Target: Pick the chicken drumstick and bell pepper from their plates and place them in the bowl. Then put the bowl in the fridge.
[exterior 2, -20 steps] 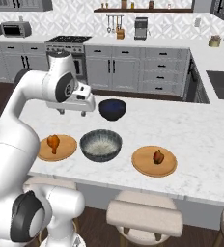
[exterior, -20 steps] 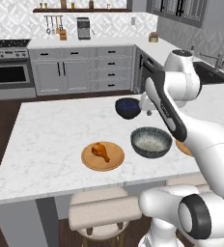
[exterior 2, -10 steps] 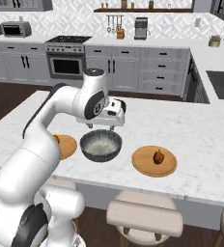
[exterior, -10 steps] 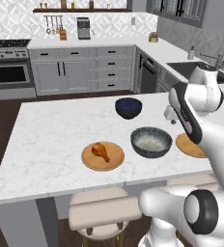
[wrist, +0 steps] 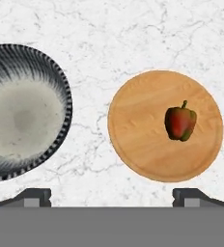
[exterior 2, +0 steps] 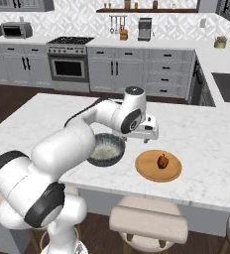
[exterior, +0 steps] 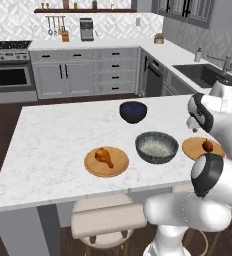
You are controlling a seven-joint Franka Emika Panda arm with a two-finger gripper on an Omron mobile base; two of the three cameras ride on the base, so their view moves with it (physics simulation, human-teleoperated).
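Step 1 in hand: approach to pepper (wrist: pixel 180 123) on plate (wrist: pixel 138 144). Gripper (wrist: pixel 111 195) spread wide, empty. Next: centre over pepper, descend, grip, carry to bowl (wrist: pixel 22 113).

The white arm reaches forward from the base over the counter, its elbow bent and the wrist turned so the hand faces straight down. The gripper (wrist: pixel 112 198) hangs in the air, touching nothing, its two dark fingertips (wrist: pixel 34 197) spread wide apart at the bottom of the hand view
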